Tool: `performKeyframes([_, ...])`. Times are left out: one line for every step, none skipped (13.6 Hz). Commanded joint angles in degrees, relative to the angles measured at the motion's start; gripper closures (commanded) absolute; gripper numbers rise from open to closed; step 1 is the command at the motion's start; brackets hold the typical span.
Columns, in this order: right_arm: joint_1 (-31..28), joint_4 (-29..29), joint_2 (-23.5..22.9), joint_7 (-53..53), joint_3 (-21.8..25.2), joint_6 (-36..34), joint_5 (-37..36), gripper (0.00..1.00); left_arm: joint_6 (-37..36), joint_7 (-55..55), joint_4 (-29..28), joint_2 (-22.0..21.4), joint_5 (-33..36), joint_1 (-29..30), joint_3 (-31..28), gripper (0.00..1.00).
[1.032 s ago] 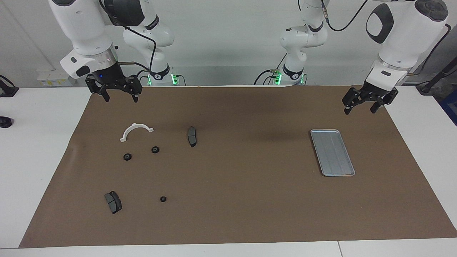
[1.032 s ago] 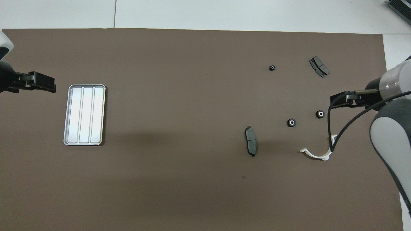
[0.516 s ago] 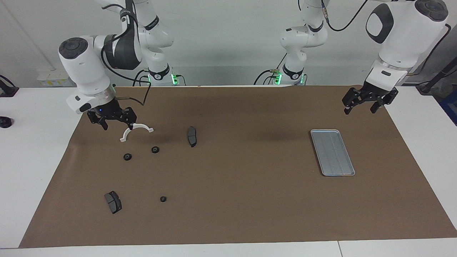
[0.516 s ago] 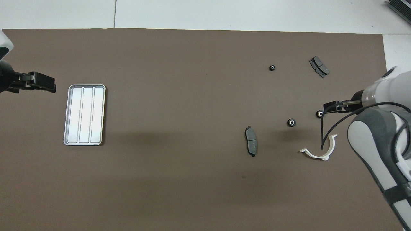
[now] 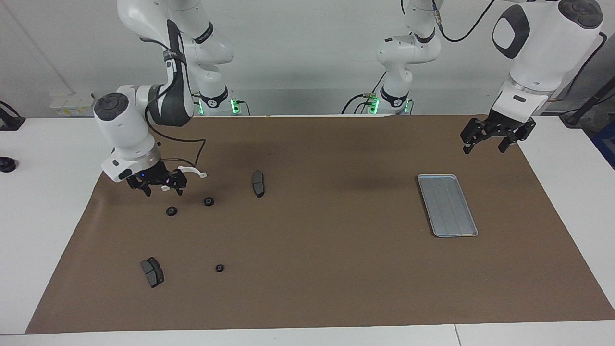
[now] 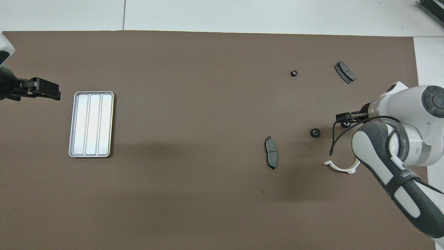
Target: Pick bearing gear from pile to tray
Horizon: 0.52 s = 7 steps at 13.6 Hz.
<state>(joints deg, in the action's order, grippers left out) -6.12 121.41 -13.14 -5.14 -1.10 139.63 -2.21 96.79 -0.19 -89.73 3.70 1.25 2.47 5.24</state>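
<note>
One gear [image 5: 171, 211] beneath right pincer [image 5: 162, 189]

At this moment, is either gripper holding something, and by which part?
Nothing is held. The right gripper hangs open over the pile; the left gripper waits open near the tray.

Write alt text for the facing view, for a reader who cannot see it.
The right gripper hangs low, fingers open, above a small black gear in a loose pile with a white half-ring bracket and dark brake pads. The left gripper waits, open, above the brown mat, near the empty silver tray.
</note>
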Motion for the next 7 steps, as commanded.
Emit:
performKeyframes([-0.9, 2.5, -0.7, -2.7, -0.2, 4.7, 1.9, 0.00, 0.9, -0.2, -2.2, -1.8, 0.9, -0.2, -0.2, 0.00])
performKeyframes([-1.3, 2.7, -1.3, -3.0, -0.2, 5.1, 1.9, 0.00, 0.6, -0.2, -2.2, -1.8, 0.9, -0.2, -0.2, 0.00])
performKeyframes([-1.9, 2.7, -1.4, -3.9, -0.2, 5.1, 1.9, 0.00, -0.1, -0.2, -2.2, -1.9, 0.9, -0.2, -0.2, 0.00])
performKeyframes([-1.9, 2.7, -1.5, -3.9, -0.2, 5.1, 1.8, 0.04, 0.2, -0.2, -2.2, -1.9, 0.9, -0.2, -0.2, 0.00])
performKeyframes([-1.9, 2.7, -1.5, -3.9, -0.2, 5.1, 1.8, 0.14, -0.1, -0.2, -2.2, -1.9, 0.9, -0.2, -0.2, 0.00])
performKeyframes([-1.9, 2.7, -1.5, -3.9, -0.2, 5.0, 1.9, 0.26, 0.0, -0.2, -2.2, -1.9, 0.9, -0.2, -0.2, 0.00])
performKeyframes([-1.9, 2.7, -1.5, -3.9, -0.2, 5.0, 1.9, 0.39, 0.3, -0.2, -2.2, -1.9, 0.9, -0.2, -0.2, 0.00])
